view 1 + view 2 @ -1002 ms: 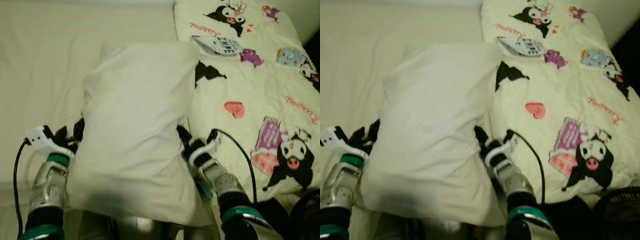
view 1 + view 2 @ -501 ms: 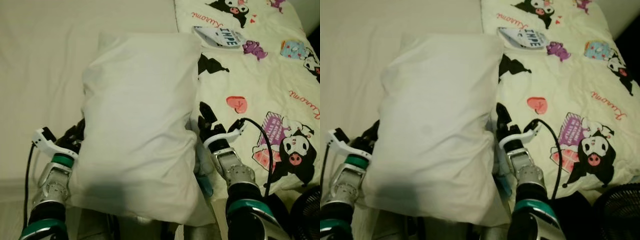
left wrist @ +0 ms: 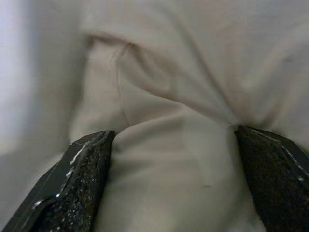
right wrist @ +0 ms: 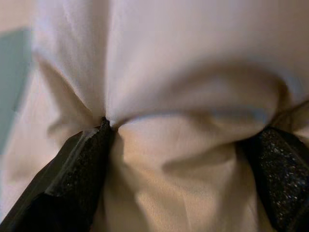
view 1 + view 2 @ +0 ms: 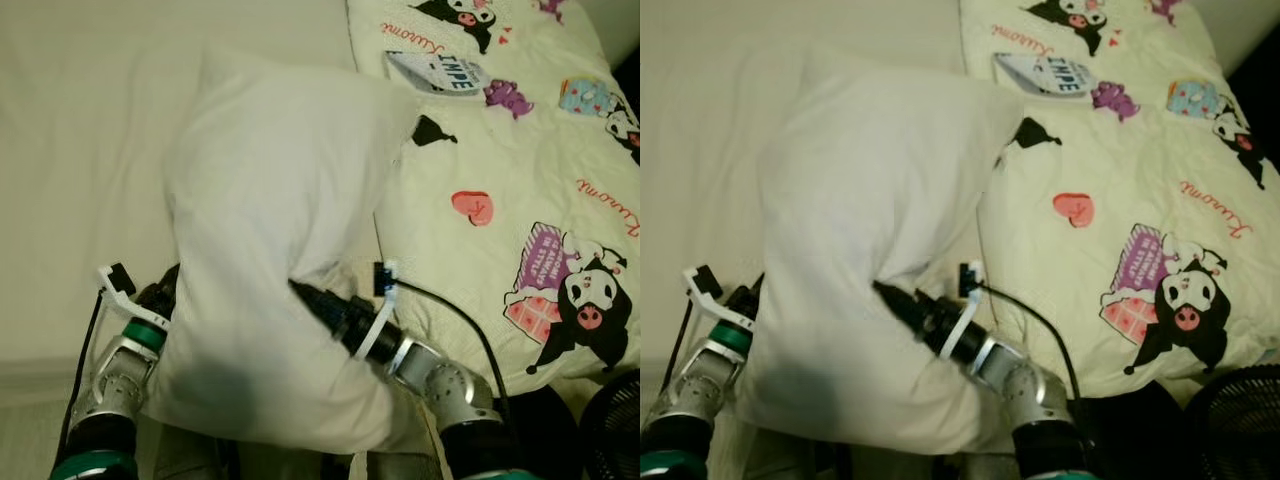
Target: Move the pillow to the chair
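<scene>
A big white pillow (image 5: pixel 270 230) lies on the bed, bunched into a hump. My left gripper (image 5: pixel 165 292) presses against its lower left side, fingertips hidden by the fabric. My right gripper (image 5: pixel 305 292) points left and digs deep into the pillow's lower right side, denting it. In the left wrist view the black fingers (image 3: pixel 77 183) stand wide apart with pillow cloth bulging between them. The right wrist view shows the same: fingers (image 4: pixel 77 169) spread, folds of white cloth gathered between.
A cream quilt (image 5: pixel 520 180) printed with cartoon figures and hearts covers the bed's right half, with a label (image 5: pixel 435 72) near its top. Plain sheet (image 5: pixel 80 150) spreads to the left. A dark fan-like object (image 5: pixel 615 425) stands at the lower right.
My right gripper has swung left and pushed into the pillow's side. The pillow has bunched up and now covers more of the quilt's edge. My left gripper has edged inward.
</scene>
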Motion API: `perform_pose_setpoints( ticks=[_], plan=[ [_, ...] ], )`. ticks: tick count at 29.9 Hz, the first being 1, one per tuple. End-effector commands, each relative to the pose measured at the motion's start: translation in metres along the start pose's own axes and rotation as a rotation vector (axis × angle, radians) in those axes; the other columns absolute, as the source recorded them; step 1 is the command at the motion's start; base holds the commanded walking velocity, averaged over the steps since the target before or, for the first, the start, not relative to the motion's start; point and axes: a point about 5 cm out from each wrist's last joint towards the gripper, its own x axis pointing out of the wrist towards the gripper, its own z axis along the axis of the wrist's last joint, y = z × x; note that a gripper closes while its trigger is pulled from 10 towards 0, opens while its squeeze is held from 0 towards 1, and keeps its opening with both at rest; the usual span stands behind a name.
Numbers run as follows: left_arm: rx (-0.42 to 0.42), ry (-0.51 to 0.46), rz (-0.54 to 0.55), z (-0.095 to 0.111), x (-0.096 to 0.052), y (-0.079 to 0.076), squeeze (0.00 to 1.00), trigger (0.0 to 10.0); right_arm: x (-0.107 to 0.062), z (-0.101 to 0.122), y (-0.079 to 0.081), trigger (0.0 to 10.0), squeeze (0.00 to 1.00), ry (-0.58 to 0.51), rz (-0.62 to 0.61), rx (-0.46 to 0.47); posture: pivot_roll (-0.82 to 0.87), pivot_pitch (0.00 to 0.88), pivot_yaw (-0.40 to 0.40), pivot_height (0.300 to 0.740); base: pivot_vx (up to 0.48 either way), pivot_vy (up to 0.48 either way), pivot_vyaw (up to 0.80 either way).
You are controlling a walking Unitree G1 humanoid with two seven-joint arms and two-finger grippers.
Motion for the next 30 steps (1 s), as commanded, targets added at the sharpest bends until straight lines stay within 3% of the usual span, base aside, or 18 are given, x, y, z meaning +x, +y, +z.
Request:
perform_pose_setpoints(
  ticks=[1,4,5,6,10,12,17,26,30],
  plan=[
    [-0.059,0.185,-0.120,-0.043,0.008,-0.024,0.00,10.0,0.013,-0.033,0.006,7.0,0.00,0.120,0.007,0.040,-0.04,0.284,-0.030,0.595,0.000,0.000,0.00],
    [-0.070,0.186,-0.134,-0.044,0.009,-0.025,0.00,10.0,0.013,-0.033,0.005,7.0,0.00,0.113,-0.016,0.039,-0.03,0.277,-0.026,0.595,0.000,0.000,0.00],
    [-0.031,0.181,-0.122,-0.045,0.009,-0.027,0.00,0.0,0.015,-0.032,0.004,0.0,0.00,0.102,-0.036,0.033,-0.02,0.260,-0.016,0.595,0.000,0.000,0.00],
    [0.103,0.159,-0.047,-0.043,0.008,-0.024,0.00,0.0,0.017,-0.030,0.004,0.0,0.00,0.091,-0.061,0.005,-0.01,0.238,-0.004,0.595,0.000,0.000,0.00],
    [0.125,0.122,-0.025,-0.037,0.009,-0.024,0.00,0.0,0.018,-0.029,0.002,0.0,0.00,0.083,-0.098,-0.019,-0.01,0.221,0.002,0.595,0.000,0.000,0.00],
    [0.171,0.048,0.028,-0.025,0.012,-0.025,0.00,0.0,0.020,-0.021,0.002,0.0,0.00,0.037,-0.122,-0.022,0.01,0.179,0.010,0.595,0.000,0.000,0.00],
    [0.162,0.012,0.043,-0.021,0.012,-0.031,0.00,0.0,0.021,-0.016,0.002,0.0,0.00,-0.005,-0.147,-0.035,0.03,0.154,0.006,0.595,0.000,0.000,0.00],
    [0.143,0.011,0.077,-0.036,0.011,-0.037,0.00,0.0,0.024,-0.019,0.004,0.0,0.00,0.014,-0.163,-0.071,0.03,0.120,0.006,0.595,0.000,0.000,0.00],
    [0.166,-0.002,0.077,-0.040,0.013,-0.048,0.00,0.0,0.027,-0.017,0.009,0.0,0.00,-0.022,-0.168,-0.096,0.03,0.099,0.006,0.595,0.000,0.000,0.00]
  ],
)
